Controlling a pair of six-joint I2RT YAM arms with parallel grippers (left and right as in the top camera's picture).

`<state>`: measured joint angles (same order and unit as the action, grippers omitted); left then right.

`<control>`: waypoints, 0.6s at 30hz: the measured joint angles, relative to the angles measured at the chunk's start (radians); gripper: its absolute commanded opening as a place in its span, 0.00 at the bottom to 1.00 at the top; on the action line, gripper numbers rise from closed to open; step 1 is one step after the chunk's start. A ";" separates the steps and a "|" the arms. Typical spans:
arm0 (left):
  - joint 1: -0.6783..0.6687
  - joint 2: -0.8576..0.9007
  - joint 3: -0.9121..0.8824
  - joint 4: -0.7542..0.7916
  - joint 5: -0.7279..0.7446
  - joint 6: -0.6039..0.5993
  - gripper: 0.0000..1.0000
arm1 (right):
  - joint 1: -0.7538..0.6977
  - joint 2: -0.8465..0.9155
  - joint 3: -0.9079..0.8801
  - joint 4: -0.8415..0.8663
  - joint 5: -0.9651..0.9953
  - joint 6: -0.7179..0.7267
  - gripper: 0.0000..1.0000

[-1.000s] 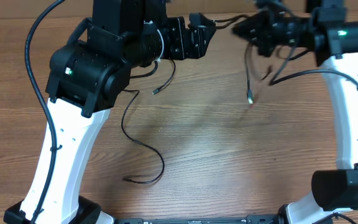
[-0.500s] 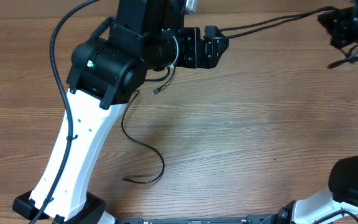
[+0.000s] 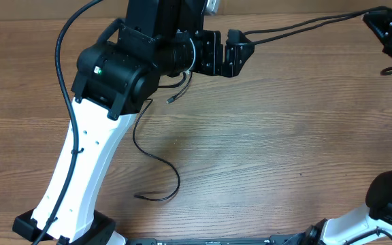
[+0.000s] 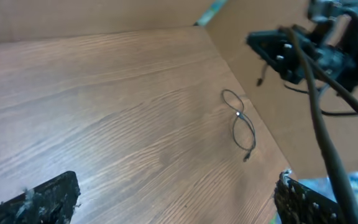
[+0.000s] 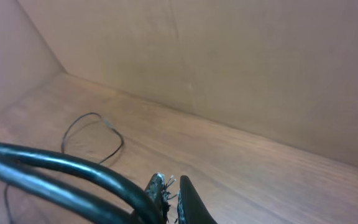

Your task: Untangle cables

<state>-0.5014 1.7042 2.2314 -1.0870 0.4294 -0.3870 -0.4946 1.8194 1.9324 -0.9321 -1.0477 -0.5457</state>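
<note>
A doubled thin black cable runs taut from my left gripper to my right gripper at the far right top. The left gripper stands wide open over bare wood with nothing between its fingers; the doubled cable is looped around its right finger. My right gripper is shut, with the doubled cable leading in beside its fingers. Another cable lies loose on the table under the left arm, its plug end near the arm.
A small cable loop lies near the table's right edge and also shows in the right wrist view as a loop. Cardboard walls stand behind and beside the table. The left arm's white link crosses the table's left half.
The right gripper has swung from the top middle to the far right corner, pulling the doubled cable taut. The left arm shifted right and its jaws opened slightly wider.
</note>
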 measured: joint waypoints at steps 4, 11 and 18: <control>0.014 -0.008 0.001 -0.005 0.043 0.057 1.00 | 0.070 0.018 0.000 -0.026 0.025 0.015 0.04; 0.026 -0.056 0.022 -0.233 -0.040 0.135 1.00 | 0.290 0.056 -0.003 -0.037 0.085 0.042 0.04; 0.026 -0.035 0.031 -0.439 -0.143 0.193 1.00 | 0.471 0.059 -0.005 0.183 0.044 0.191 0.04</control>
<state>-0.4759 1.6691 2.2627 -1.5261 0.2859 -0.1940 -0.0235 1.8786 1.9274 -0.7494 -1.0035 -0.3546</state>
